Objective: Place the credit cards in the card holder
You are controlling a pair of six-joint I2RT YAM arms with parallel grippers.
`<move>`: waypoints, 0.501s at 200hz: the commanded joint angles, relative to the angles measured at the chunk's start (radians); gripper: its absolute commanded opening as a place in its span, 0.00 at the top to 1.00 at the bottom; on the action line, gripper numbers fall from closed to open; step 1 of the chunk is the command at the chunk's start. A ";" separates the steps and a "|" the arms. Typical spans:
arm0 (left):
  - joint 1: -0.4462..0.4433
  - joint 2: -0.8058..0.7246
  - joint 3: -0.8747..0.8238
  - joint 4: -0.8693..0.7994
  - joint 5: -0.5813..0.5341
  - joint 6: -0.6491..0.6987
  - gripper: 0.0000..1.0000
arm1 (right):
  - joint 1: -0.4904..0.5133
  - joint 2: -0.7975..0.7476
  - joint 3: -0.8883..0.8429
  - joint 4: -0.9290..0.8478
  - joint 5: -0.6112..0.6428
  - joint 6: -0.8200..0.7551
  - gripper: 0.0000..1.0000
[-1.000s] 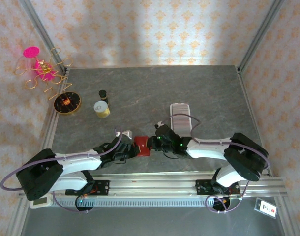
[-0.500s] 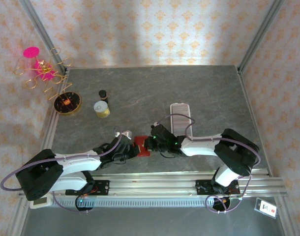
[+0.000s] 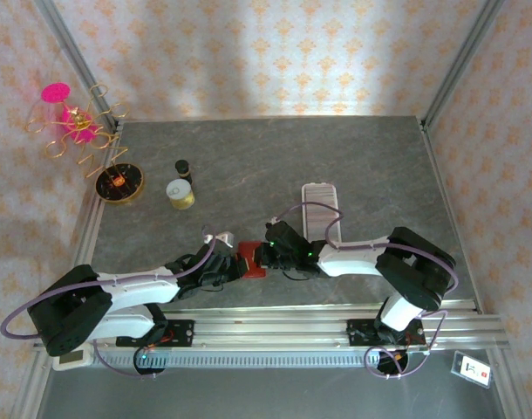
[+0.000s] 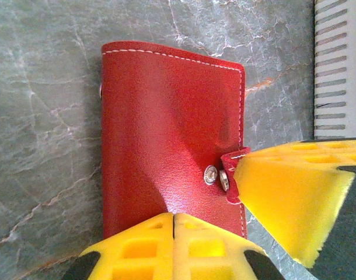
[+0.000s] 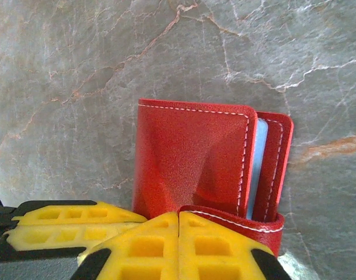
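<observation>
The card holder [image 3: 250, 259] is a red wallet lying folded on the grey table between both arms. In the right wrist view a pale blue credit card [image 5: 259, 163] edge shows between the card holder's [image 5: 192, 157] covers. Its strap [image 5: 239, 221] curls over the right edge. My right gripper [image 5: 178, 213] is shut, its tips pushing the strap's snap [image 4: 224, 179] toward the stud on the cover. My left gripper [image 4: 174, 216] is shut and presses down on the card holder [image 4: 166, 122]. From above, the left gripper [image 3: 230, 267] and right gripper [image 3: 266, 255] flank the wallet.
A white ribbed tray [image 3: 320, 209] lies just behind the right arm. A pale-lidded yellow jar [image 3: 180, 193], a small dark bottle [image 3: 183, 168], a round dish [image 3: 119, 183] and a gold wire stand [image 3: 74, 127] sit at the back left. The metal rail [image 3: 275, 321] runs along the near edge.
My right gripper has moved a little left, closer against the wallet, and the wallet has stayed in place. The left arm has barely moved.
</observation>
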 commanded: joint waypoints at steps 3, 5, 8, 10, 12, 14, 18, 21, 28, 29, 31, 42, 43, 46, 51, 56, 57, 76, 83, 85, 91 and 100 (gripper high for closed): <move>-0.008 0.002 -0.028 -0.032 -0.001 -0.005 1.00 | 0.006 0.019 0.016 0.028 -0.006 0.009 1.00; -0.007 0.001 -0.028 -0.033 0.001 -0.006 1.00 | 0.006 0.018 0.016 0.030 -0.006 0.009 1.00; -0.006 0.001 -0.028 -0.034 0.000 -0.006 1.00 | 0.006 0.017 0.016 0.033 -0.006 0.011 1.00; -0.007 0.002 -0.028 -0.033 -0.001 -0.005 1.00 | 0.006 0.017 0.016 0.033 -0.007 0.011 1.00; -0.008 0.001 -0.027 -0.032 0.000 -0.006 1.00 | 0.007 0.016 0.016 0.033 -0.007 0.012 1.00; -0.007 0.001 -0.027 -0.032 0.000 -0.005 1.00 | 0.006 0.015 0.015 0.034 -0.006 0.011 1.00; -0.006 0.002 -0.028 -0.032 0.000 -0.006 1.00 | 0.006 0.014 0.015 0.036 -0.005 0.011 1.00; -0.008 0.002 -0.028 -0.033 0.000 -0.005 1.00 | 0.007 0.013 0.015 0.037 -0.004 0.011 1.00; -0.007 0.000 -0.026 -0.034 -0.001 -0.006 1.00 | 0.006 0.010 0.016 0.038 -0.001 0.012 1.00; -0.007 0.000 -0.026 -0.034 -0.001 -0.005 1.00 | 0.006 0.010 0.016 0.038 -0.001 0.012 1.00; -0.007 -0.001 -0.027 -0.033 0.000 -0.005 1.00 | 0.006 0.010 0.016 0.038 0.000 0.012 1.00; -0.008 -0.002 -0.027 -0.033 0.001 -0.005 1.00 | 0.005 0.006 0.017 0.034 0.006 0.013 1.00; -0.007 -0.002 -0.027 -0.033 0.001 -0.005 1.00 | 0.006 0.006 0.018 0.034 0.007 0.013 1.00; -0.008 -0.002 -0.028 -0.034 0.000 -0.006 1.00 | 0.006 0.006 0.017 0.033 0.010 0.013 1.00; -0.007 -0.002 -0.027 -0.035 -0.001 -0.006 1.00 | 0.006 0.005 0.015 0.032 0.015 0.014 1.00; -0.007 -0.003 -0.027 -0.036 0.000 -0.005 1.00 | 0.005 0.005 0.016 0.032 0.019 0.015 1.00; -0.007 -0.004 -0.027 -0.035 -0.001 -0.006 1.00 | 0.006 0.005 0.016 0.032 0.020 0.015 1.00; -0.007 -0.008 -0.027 -0.042 -0.007 -0.005 1.00 | 0.007 0.013 0.020 0.026 0.013 0.015 1.00; -0.007 -0.008 -0.027 -0.042 -0.010 -0.006 1.00 | 0.006 0.018 0.022 0.028 0.010 0.015 1.00; -0.007 -0.010 -0.028 -0.041 -0.009 -0.006 1.00 | 0.006 0.019 0.022 0.028 0.010 0.015 1.00; -0.007 -0.010 -0.027 -0.040 -0.008 -0.007 1.00 | 0.006 0.023 0.023 0.031 0.008 0.016 1.00; -0.007 -0.008 -0.027 -0.040 -0.006 -0.005 1.00 | 0.007 0.029 0.025 0.032 0.008 0.015 1.00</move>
